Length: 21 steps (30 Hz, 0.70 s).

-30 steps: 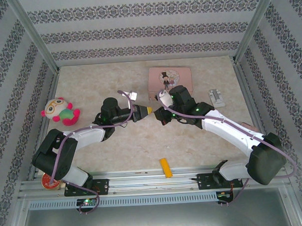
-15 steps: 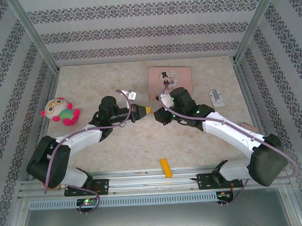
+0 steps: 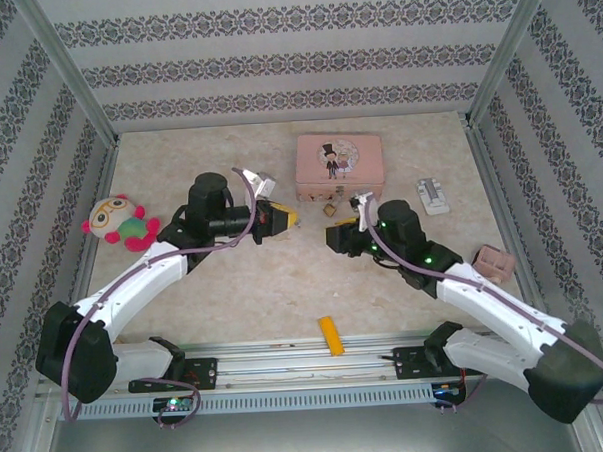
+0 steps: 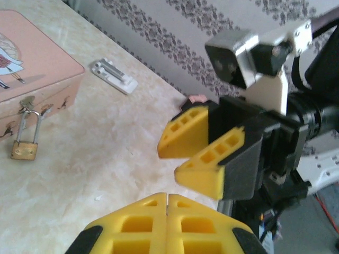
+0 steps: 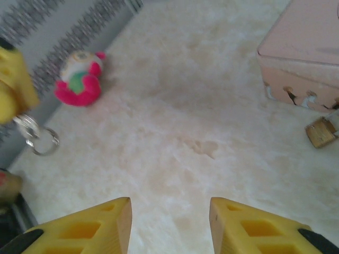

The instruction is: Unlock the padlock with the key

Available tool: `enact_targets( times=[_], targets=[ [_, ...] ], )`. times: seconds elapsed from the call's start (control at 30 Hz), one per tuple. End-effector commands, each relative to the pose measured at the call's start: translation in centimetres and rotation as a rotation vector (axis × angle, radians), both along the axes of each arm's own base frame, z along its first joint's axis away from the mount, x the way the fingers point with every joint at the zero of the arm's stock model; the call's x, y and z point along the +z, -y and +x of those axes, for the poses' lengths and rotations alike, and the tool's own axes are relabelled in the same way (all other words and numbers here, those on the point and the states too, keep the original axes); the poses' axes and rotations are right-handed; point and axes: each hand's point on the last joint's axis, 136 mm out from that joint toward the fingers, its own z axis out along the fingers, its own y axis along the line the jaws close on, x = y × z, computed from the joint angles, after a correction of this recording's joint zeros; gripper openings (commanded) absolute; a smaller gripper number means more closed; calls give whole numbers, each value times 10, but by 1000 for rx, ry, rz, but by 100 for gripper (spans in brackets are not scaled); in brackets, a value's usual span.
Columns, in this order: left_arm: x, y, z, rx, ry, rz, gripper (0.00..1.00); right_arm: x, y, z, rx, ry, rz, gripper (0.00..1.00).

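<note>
Top view: the tiny brass-gold metal padlock [image 3: 330,211] lies against the near side of the pink picture tin [image 3: 364,163], between the two arms. The beige marbled tabletop [image 3: 274,287] nearer is bare.

Left wrist view: the left gripper [image 4: 167,203] is pressed together. Close ahead, the right gripper [image 4: 169,165] stands parted and empty. The shackle looks closed.

Right wrist view: a silver key ring [image 5: 33,135] dangles from the left gripper, so inserting and turning are not yet done.

Left arm [image 3: 134,280] jaws shut; right arm [image 3: 493,302] jaws parted.

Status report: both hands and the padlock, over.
Left hand shut, key ring dangling. Right hand open, empty. Padlock lies before pink tin, untouched. Nothing blocking it.
</note>
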Motion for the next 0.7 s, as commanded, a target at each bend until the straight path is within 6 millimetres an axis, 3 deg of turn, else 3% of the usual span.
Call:
enact_targets(
  times=[0.0,0.37,0.67],
  targets=[
    [7,2,-27,-137,22,38,0,34,-8,-9,62,80,173,44],
    [25,6,-46,-258,50,-9,0,73,-36,-43,326,149,351,45],
    [31,8,-51,-285,57,-39,0,75,-55,-53,432,133,358,42]
  ],
)
